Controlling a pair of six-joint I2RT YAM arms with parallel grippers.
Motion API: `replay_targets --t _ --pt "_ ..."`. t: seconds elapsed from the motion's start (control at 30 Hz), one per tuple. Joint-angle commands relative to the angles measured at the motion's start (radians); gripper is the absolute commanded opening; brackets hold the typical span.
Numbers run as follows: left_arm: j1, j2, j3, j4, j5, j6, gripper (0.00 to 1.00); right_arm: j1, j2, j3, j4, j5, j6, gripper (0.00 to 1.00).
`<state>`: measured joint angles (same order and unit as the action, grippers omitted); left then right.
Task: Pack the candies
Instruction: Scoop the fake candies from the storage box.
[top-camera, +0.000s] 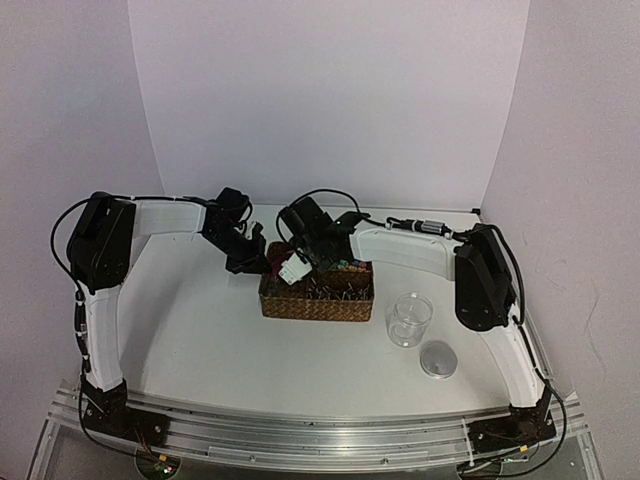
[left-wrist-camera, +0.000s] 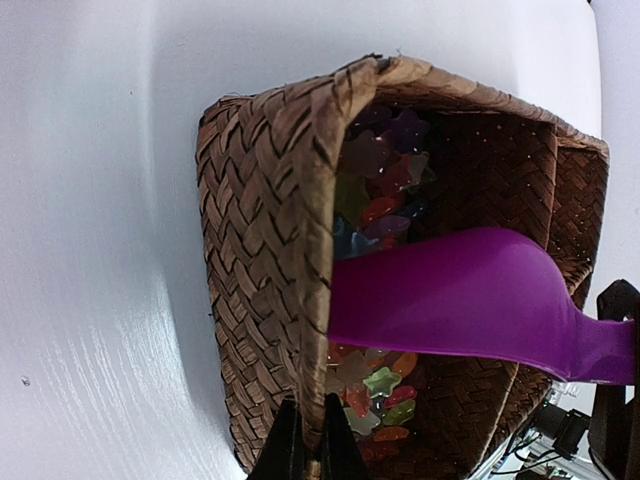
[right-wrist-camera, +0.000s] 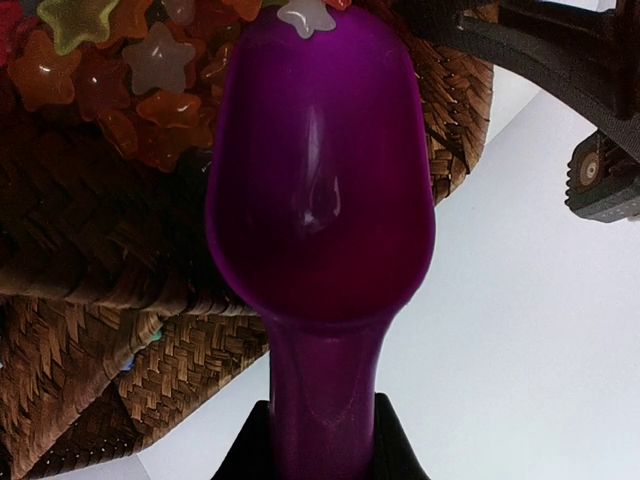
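- While the left tool (left-wrist-camera: 310, 445) stands pinched shut on the basket wall nearest it, we see the woven rim of the basket (left-wrist-camera: 260, 250) trapped between its two fingers, which we judge steadies the basket on the surface (top-camera: 220, 340).
- We see the right tool (right-wrist-camera: 322, 445) clamped partway closed around the handle of the magenta scoop (right-wrist-camera: 320, 180), whose long axis runs straight out ahead of that tool.
- The candies (left-wrist-camera: 380, 190) lie heaped inside the basket, just ahead of and beneath the scoop's bowl; a few star-shaped ones touch its far tip.
- We see that the bowl carries nothing.
- We judge the coming move to be the right tool's: a push forward and down along that axis.
- A clear cup (top-camera: 409, 318) and a lid (top-camera: 438, 358) stand well behind the right tool, toward its arm's base.
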<state>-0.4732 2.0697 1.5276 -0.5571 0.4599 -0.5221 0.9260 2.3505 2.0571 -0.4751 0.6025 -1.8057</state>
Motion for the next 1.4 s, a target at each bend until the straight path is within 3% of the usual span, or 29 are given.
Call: replay_targets --t 0.0,0.33,0.7,0.93,1.2,1.37 --pt "-0.005 0.031 0.027 -0.003 -0.051 0.046 0.0 0.048 -0.042 0.046 -0.025 -0.023 -0.017 0.0" --pt "-0.007 -0.004 -0.019 -0.001 -0.002 -0.027 0.0 0.014 -0.044 0.09 0.064 0.043 -0.046 0.0" --pt "-0.007 -0.007 -0.02 0.002 0.001 -0.024 0.0 -0.019 -0.034 0.146 0.084 -0.001 -0.075 0.0" --pt "-0.007 -0.014 -0.004 -0.014 -0.015 -0.017 0.0 -0.046 -0.049 -0.038 0.074 -0.029 -0.055 0.0" --pt "-0.007 -0.031 0.017 -0.035 -0.008 -0.017 0.0 -0.018 -0.013 -0.013 -0.039 -0.146 -0.067 0.0" --pt "-0.007 -0.025 0.027 -0.023 0.002 -0.043 0.0 0.023 -0.056 0.016 -0.295 -0.27 -0.03 0.0"
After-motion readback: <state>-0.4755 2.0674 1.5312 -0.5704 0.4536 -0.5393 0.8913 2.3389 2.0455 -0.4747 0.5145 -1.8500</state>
